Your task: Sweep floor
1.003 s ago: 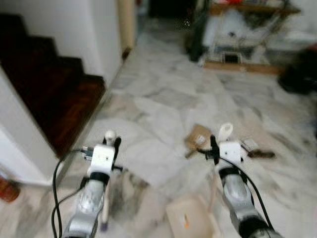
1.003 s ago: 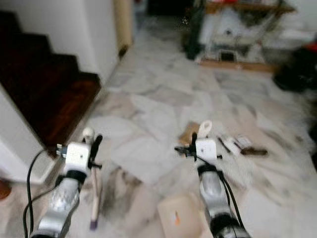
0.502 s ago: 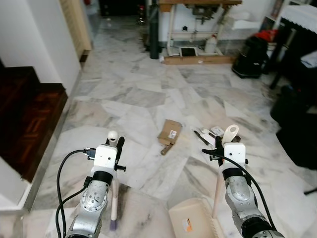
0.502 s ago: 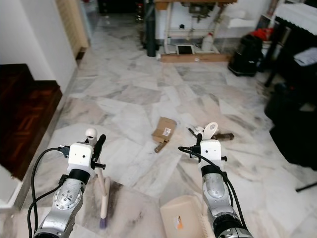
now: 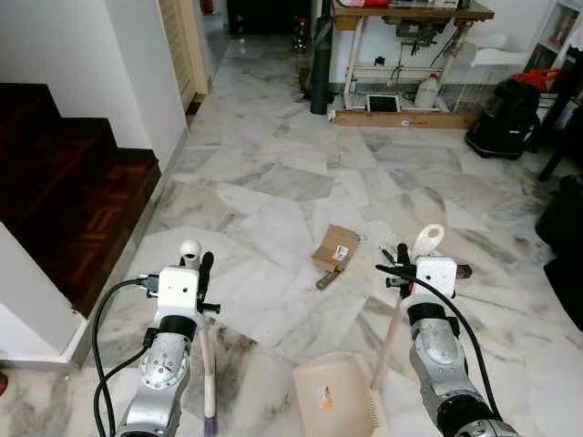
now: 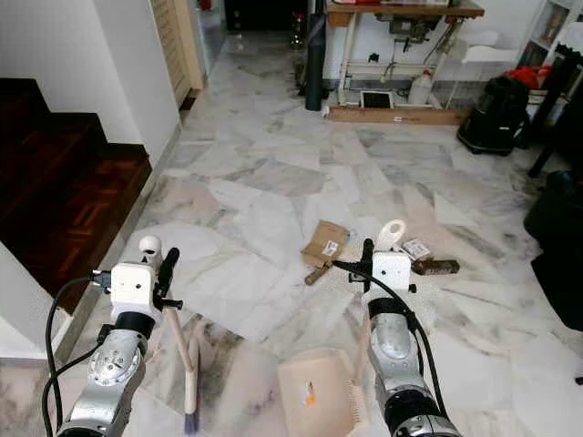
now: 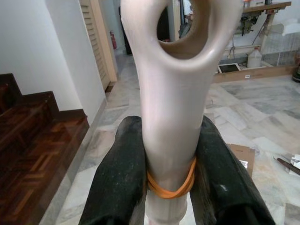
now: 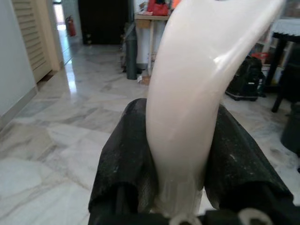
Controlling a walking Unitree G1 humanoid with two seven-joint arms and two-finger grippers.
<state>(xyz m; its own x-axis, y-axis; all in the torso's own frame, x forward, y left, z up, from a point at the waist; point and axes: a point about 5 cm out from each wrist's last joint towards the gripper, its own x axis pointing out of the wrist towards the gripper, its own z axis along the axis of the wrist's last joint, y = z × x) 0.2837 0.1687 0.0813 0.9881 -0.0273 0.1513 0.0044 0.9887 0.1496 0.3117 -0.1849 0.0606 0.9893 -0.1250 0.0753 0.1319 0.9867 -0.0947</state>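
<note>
My left gripper [image 5: 197, 267] is shut on the cream handle of a broom [image 5: 206, 355], whose purple bristle tip [image 5: 211, 424] rests on the marble floor. In the left wrist view the black fingers [image 7: 119, 180] clamp the handle [image 7: 171, 93] just above an orange rubber band [image 7: 171, 186]. My right gripper [image 5: 404, 266] is shut on the cream dustpan handle [image 5: 392, 328]; the dustpan [image 5: 332, 397] sits on the floor between the arms. The right wrist view shows the pads [image 8: 124, 157] squeezing that handle [image 8: 197, 93]. A flat cardboard piece [image 5: 335, 248] and a brown stick [image 5: 326, 280] lie just ahead.
Dark wooden stairs [image 5: 64, 200] and a white wall corner [image 5: 146, 73] stand at my left. A worktable [image 5: 401, 36] and a black bag [image 5: 501, 127] are at the far end, dark furniture [image 5: 567, 237] at the right. Small scraps [image 6: 428, 259] lie beside my right gripper.
The whole picture has shifted as the camera turned, with the stairs still in view on the left. Both grippers keep the same hold on broom and dustpan.
</note>
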